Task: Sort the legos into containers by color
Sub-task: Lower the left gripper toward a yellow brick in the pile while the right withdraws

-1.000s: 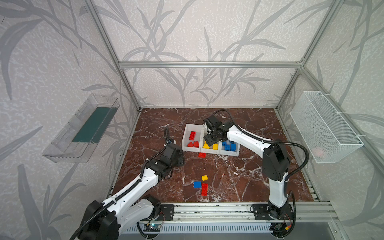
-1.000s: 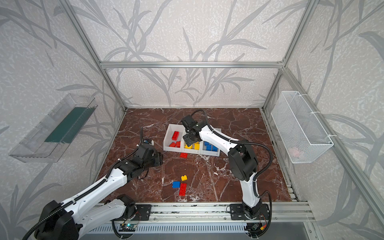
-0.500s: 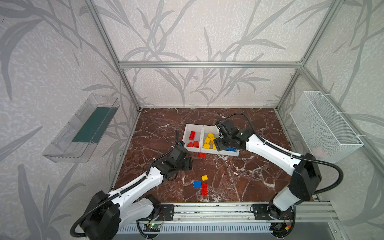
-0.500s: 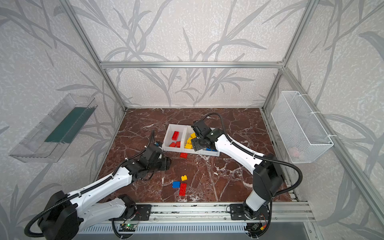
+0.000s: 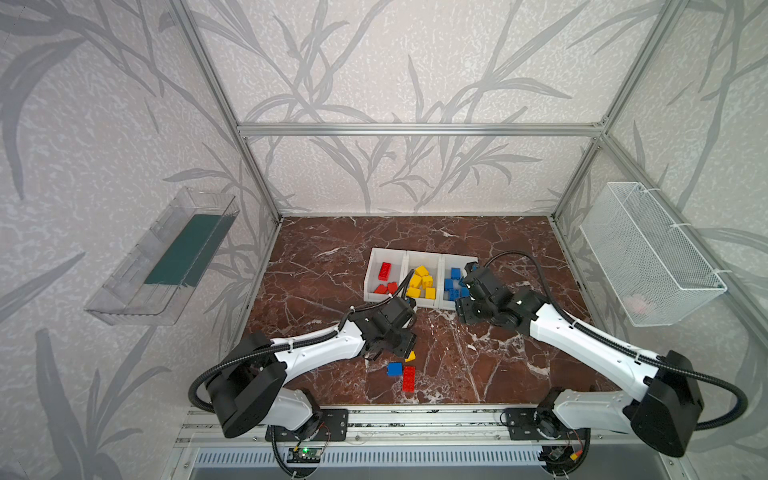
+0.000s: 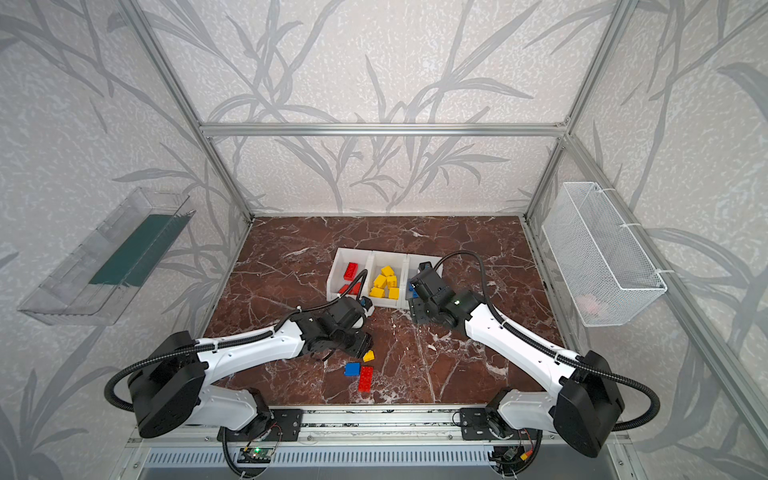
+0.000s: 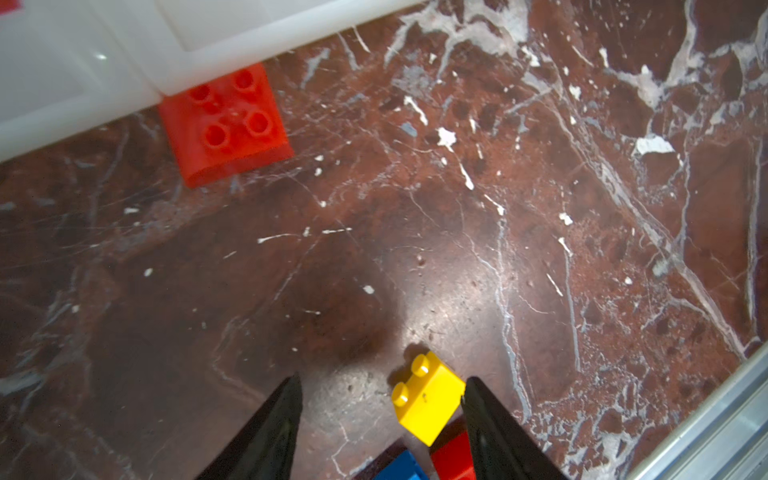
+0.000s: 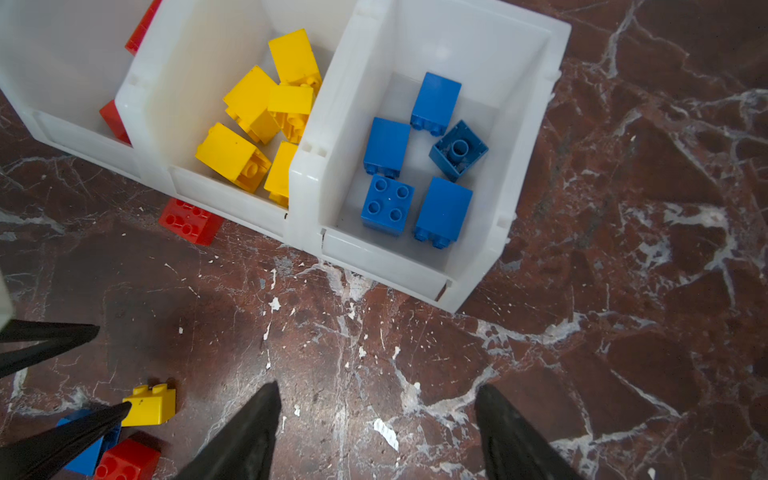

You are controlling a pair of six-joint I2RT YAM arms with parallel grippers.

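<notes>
Three joined white containers (image 5: 369, 286) (image 8: 316, 137) hold sorted legos: red ones on the left, yellow ones (image 8: 253, 104) in the middle, blue ones (image 8: 388, 199) on the right. A red square lego (image 7: 226, 124) (image 8: 191, 220) lies against their front. Nearer the front, a small yellow lego (image 5: 410, 356) (image 7: 428, 399), a blue one (image 5: 394, 369) and a long red one (image 5: 409, 378) lie together. My left gripper (image 7: 382, 380) (image 5: 399, 349) is open, with the yellow lego between its fingers, beside one of them. My right gripper (image 8: 377, 386) (image 5: 463, 309) is open and empty over bare marble before the blue container.
A clear tray with a green base (image 5: 166, 257) hangs on the left wall and a white wire basket (image 5: 648, 253) on the right wall. An aluminium rail (image 5: 374, 415) runs along the table's front edge. Bare marble (image 5: 478, 365) lies right of the loose legos.
My right gripper has drawn back from over the yellow container to the floor in front of the blue one. My left gripper has moved right and forward to the loose legos.
</notes>
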